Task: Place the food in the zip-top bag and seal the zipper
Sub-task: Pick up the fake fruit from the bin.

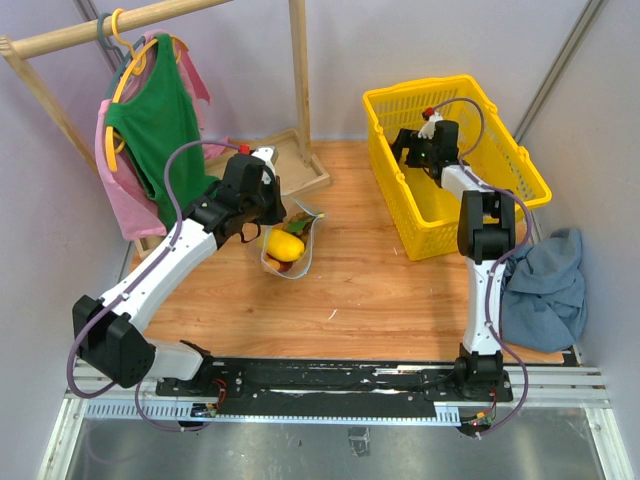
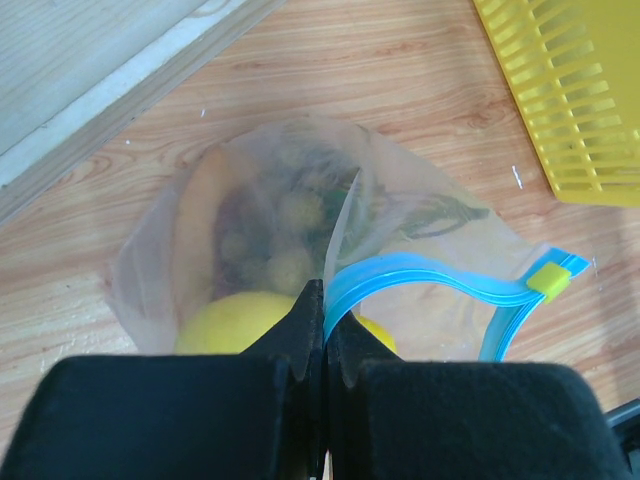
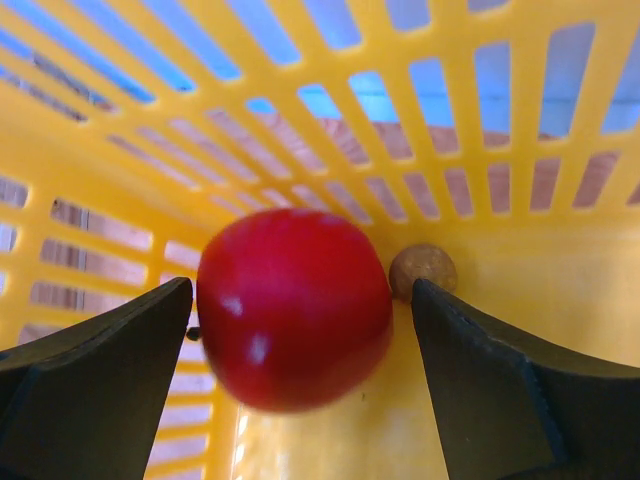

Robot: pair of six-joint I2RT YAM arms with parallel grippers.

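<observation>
The clear zip-top bag point(image 1: 290, 245) lies on the wooden table point(image 1: 350, 290), with a yellow fruit point(image 2: 235, 320) and tan round fruits point(image 2: 285, 265) inside. My left gripper point(image 2: 323, 300) is shut on the bag's mouth edge, where the blue zipper strip point(image 2: 440, 275) starts; a yellow slider point(image 2: 549, 281) sits further along. My right gripper point(image 3: 300, 300) is open inside the yellow basket point(image 1: 455, 160), its fingers on either side of a red round fruit point(image 3: 295, 305). A small tan-brown fruit point(image 3: 422, 270) lies beside it on the basket floor.
A wooden clothes rack point(image 1: 150, 20) with green and pink garments point(image 1: 155, 130) stands at the back left, over a wooden base point(image 1: 300, 165). A blue-grey cloth point(image 1: 545, 285) lies at the right edge. The basket wall point(image 2: 570, 90) stands near the bag.
</observation>
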